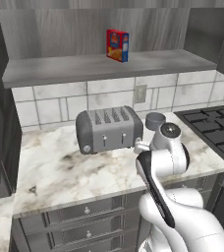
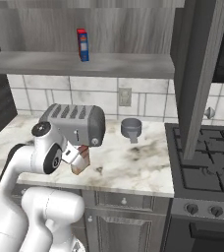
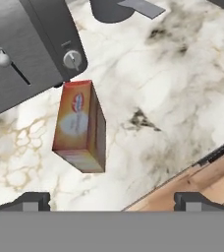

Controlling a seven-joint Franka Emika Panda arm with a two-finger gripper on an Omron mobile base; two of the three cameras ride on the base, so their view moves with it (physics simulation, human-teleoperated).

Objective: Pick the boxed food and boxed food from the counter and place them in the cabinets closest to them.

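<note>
On the grey shelf (image 1: pixel 60 69) of the wall cabinet (image 1: pixel 84 29) stands the red carton (image 1: pixel 117 45), upright, with blue and yellow print; the right base view shows it (image 2: pixel 82 45) narrow side on, towards the left half of the board. Below it, on the white marble table (image 1: pixel 60 167), sits a grey four-slot toaster (image 1: pixel 109 129), and just to its right a small dark pot (image 1: pixel 155 119) near the tiled wall. A black gas stove (image 2: pixel 202 162) adjoins the table on the right.

The tan carton (image 3: pixel 79 125) with the reddish top stands on the table just in front of the toaster's knob end, near the table's front edge. From the hand camera it appears directly below the tool (image 3: pixel 112 199), between the lines of the two dark fingertips (image 3: pixel 33 201), which sit far apart at the bottom corners; so the tool is spread wide and grips nothing. The carton leans in that view, but the camera itself is tilted. In the right base view the carton (image 2: pixel 80 162) shows just under the arm's wrist, close to the toaster's front corner, partly covered by the hand. In the left base view the arm's white elbow hides that spot.
</note>
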